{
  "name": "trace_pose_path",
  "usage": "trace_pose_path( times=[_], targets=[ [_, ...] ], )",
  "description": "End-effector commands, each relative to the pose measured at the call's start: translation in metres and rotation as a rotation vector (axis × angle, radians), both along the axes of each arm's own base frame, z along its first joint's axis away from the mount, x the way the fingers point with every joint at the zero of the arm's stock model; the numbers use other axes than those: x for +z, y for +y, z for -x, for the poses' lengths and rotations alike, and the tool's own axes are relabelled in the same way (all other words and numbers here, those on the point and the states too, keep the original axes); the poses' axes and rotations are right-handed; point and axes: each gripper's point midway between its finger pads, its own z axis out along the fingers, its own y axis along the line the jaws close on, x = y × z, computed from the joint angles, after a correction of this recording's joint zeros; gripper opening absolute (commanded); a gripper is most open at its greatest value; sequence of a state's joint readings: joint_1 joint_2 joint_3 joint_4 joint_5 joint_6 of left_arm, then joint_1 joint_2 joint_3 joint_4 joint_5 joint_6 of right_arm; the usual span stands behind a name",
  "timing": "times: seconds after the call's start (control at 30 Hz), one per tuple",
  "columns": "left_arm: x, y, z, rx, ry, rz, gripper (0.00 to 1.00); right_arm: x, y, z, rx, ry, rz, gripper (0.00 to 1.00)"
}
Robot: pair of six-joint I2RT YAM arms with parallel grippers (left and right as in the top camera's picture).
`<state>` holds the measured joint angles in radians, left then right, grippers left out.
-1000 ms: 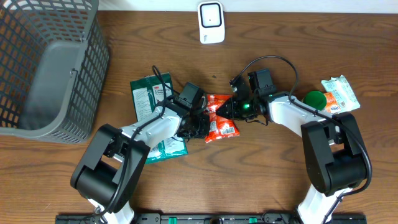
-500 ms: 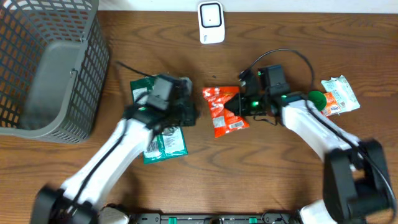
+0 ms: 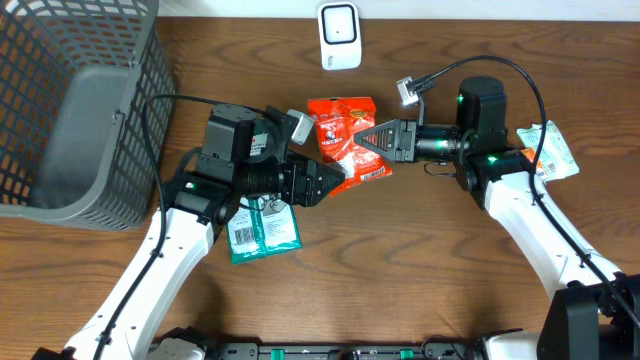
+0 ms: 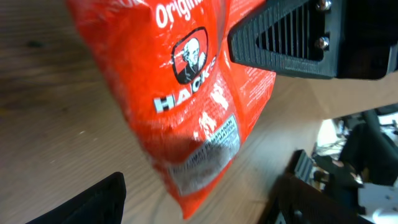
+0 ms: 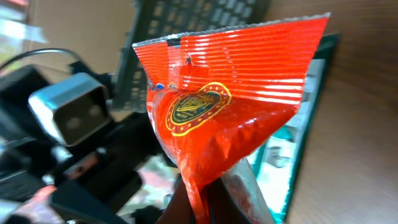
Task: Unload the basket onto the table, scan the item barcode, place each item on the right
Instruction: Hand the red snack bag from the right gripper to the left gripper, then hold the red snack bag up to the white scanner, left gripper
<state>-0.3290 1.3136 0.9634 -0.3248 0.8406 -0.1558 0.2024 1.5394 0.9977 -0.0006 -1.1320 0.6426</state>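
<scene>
A red snack bag (image 3: 343, 135) hangs above the table, pinched at one edge by my right gripper (image 3: 368, 138), which is shut on it. In the right wrist view the bag (image 5: 230, 106) rises from the closed fingertips (image 5: 214, 199). My left gripper (image 3: 326, 181) is open just below and to the left of the bag. In the left wrist view the bag (image 4: 186, 93) shows a white barcode label (image 4: 208, 152) near its lower corner, blurred, and my two dark fingers (image 4: 93, 202) stand wide apart on either side of it. The white scanner (image 3: 339, 36) stands at the table's back edge.
A grey mesh basket (image 3: 80, 110) fills the back left. A green packet (image 3: 262, 226) lies flat under my left arm. A white and orange packet (image 3: 548, 150) lies at the far right. Cables loop over both arms.
My left gripper has opened and let go of the red bag. The right gripper, still shut on the bag, has lifted it and carried it back towards the scanner.
</scene>
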Motion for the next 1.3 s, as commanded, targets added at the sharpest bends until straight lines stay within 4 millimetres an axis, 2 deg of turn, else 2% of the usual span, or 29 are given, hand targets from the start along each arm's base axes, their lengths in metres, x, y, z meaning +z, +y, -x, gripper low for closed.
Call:
trace_pose_path(
  times=[0.0,0.2,0.33,0.5,0.63,0.7,0.73,0.77,0.83,0.87,0.93,0.97,1.03,1.17,1.23,1.27],
  targets=[
    [0.009,-0.006,0.006,-0.065,-0.030,0.046,0.79,0.021,0.002,0.017,0.082,0.041,-0.076,0.01],
    [0.008,-0.006,0.007,-0.067,-0.029,0.046,0.79,0.025,0.003,0.019,0.095,0.049,-0.091,0.01],
    [0.013,-0.014,0.008,-0.090,-0.058,0.055,0.78,0.032,0.007,0.021,0.113,0.055,-0.114,0.01],
    [0.019,-0.020,0.008,-0.100,-0.087,0.070,0.65,0.034,0.011,0.023,0.126,0.045,-0.117,0.01],
    [0.019,-0.020,0.007,-0.100,-0.092,0.071,0.62,0.034,0.016,0.026,0.139,0.046,-0.116,0.01],
    [0.020,-0.020,0.005,-0.095,-0.100,0.069,0.51,0.034,0.017,0.027,0.142,0.046,-0.116,0.01],
    [0.020,-0.020,0.005,-0.095,-0.102,0.070,0.44,0.034,0.017,0.027,0.142,0.045,-0.116,0.01],
    [0.020,-0.020,0.005,-0.095,-0.102,0.070,0.32,0.034,0.017,0.027,0.140,0.045,-0.115,0.01],
    [0.020,-0.020,0.005,-0.094,-0.103,0.070,0.19,0.034,0.016,0.025,0.132,0.043,-0.113,0.02],
    [0.020,-0.020,0.005,-0.094,-0.104,0.070,0.13,0.034,0.016,0.024,0.129,0.041,-0.113,0.08],
    [0.021,-0.020,0.004,-0.094,-0.109,0.072,0.08,0.037,0.011,0.020,0.117,0.012,-0.117,0.35],
    [0.022,-0.020,0.003,-0.093,-0.113,0.073,0.07,0.038,0.007,0.016,0.104,-0.011,-0.117,0.48],
    [0.018,-0.017,-0.003,-0.034,-0.075,0.060,0.07,0.039,-0.005,0.007,0.075,-0.056,-0.114,0.66],
    [0.016,-0.007,-0.019,0.078,-0.071,0.001,0.07,0.032,-0.029,-0.007,0.009,-0.096,-0.084,0.77],
    [0.021,0.006,-0.031,0.165,-0.077,-0.076,0.07,0.017,-0.044,-0.014,-0.050,-0.081,-0.035,0.78],
    [0.032,0.017,-0.040,0.230,-0.095,-0.139,0.07,0.001,-0.052,-0.015,-0.084,-0.051,0.012,0.77]
  ],
)
